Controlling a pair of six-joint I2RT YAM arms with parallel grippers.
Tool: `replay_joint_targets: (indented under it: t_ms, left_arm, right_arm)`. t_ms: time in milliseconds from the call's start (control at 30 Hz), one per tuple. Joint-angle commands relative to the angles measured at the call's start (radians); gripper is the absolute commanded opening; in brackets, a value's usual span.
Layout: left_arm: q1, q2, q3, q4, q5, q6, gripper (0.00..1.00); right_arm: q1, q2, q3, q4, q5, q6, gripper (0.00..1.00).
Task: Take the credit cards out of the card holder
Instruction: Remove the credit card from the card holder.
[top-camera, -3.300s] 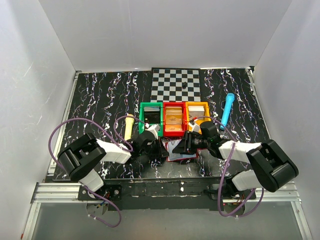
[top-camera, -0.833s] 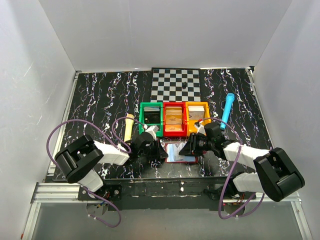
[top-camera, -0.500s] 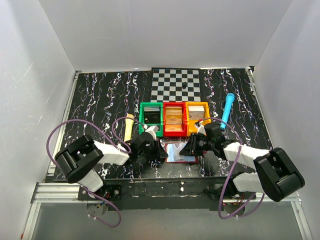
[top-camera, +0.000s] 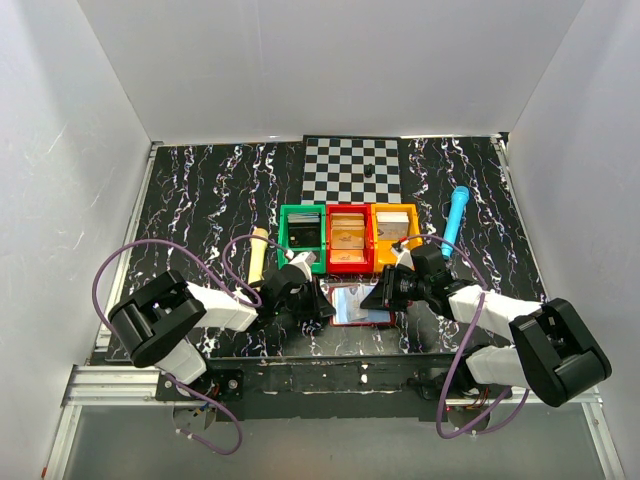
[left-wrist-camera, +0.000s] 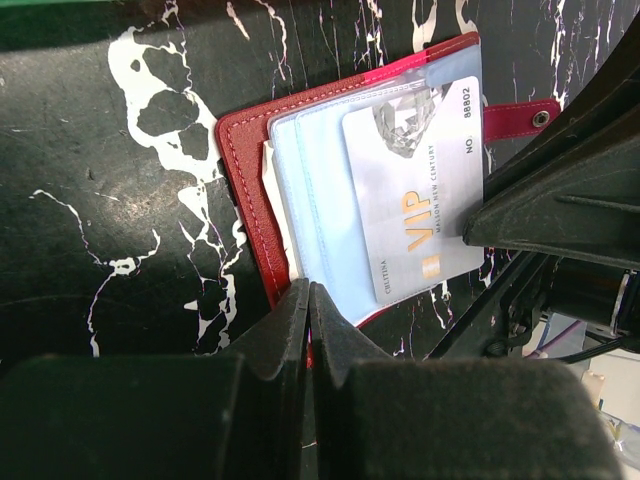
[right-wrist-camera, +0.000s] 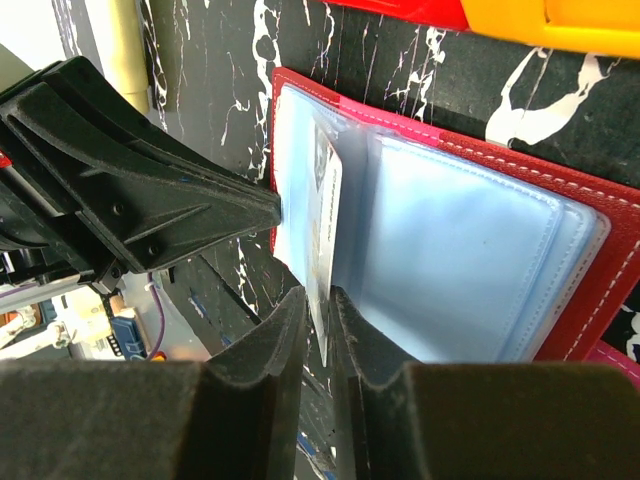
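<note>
Silver card (left-wrist-camera: 420, 190): "VIP", "NO. 88802"

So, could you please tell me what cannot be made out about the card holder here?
- Top view: left gripper and right gripper cover the card holder's ends; print too small.
- Left wrist view: the right gripper hides a corner of the card.
- Right wrist view: card edge-on, face unseen; whether it is gripped yet is unclear.

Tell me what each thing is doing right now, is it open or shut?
card holder: open, lying flat.
VIP card: sticking out past the card holder's edge.
left gripper: shut, tips at the card holder's edge.
right gripper: jaws either side of the VIP card; grip unclear.
</note>
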Motion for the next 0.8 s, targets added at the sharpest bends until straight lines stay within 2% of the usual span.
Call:
replay_joint_targets:
  t_ms: [0,133,333,600,767]
  left_arm:
    - [-0.005,-0.005,-0.037,-0.116,-0.036,0.02,0.0]
    - [-0.005,-0.005,-0.037,-0.116,-0.035,0.018,0.0]
    - [-0.005,-0.011,-0.042,-0.122,-0.038,0.021,0.0]
    - [-0.005,-0.045,-0.065,-0.128,-0.052,0.014,0.0]
    - [-0.005,-0.065,-0.074,-0.131,-0.055,0.014,0.0]
  right_arm:
    - [-0.007,-0.021,-0.009,0.02,-0.005,-0.008,0.21]
    - [-0.007,-0.025,-0.009,0.017,-0.005,-0.007,0.14]
    - [-0.014,-0.039,-0.006,-0.001,-0.001,-0.015,0.11]
    - [-0.031,-0.07,-0.003,-0.049,0.005,-0.036,0.02]
    - [-0.033,-0.085,-0.002,-0.062,0.002,-0.038,0.01]
